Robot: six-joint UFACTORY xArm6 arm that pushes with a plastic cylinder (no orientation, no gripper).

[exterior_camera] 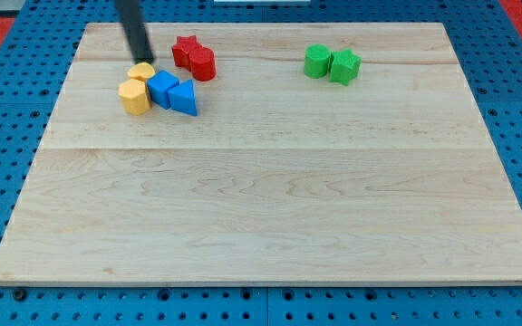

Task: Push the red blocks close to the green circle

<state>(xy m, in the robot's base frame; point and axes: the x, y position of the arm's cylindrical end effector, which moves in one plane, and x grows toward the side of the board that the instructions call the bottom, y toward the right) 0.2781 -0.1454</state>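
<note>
Rod's tip sits at top left of the wooden board, holding nothing, just above yellow blocks, w/ blue blocks beside. Red star & red cylinder touch, right of tip. Green circle & green star-ish block touch at the view's right.

One raised view from the near edge, angled down across the whole wooden board.

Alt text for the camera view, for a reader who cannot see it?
My tip rests at the view's top left, beside the yellow blocks and blue blocks. The red blocks sit just right of it, apart from the green blocks.
</note>
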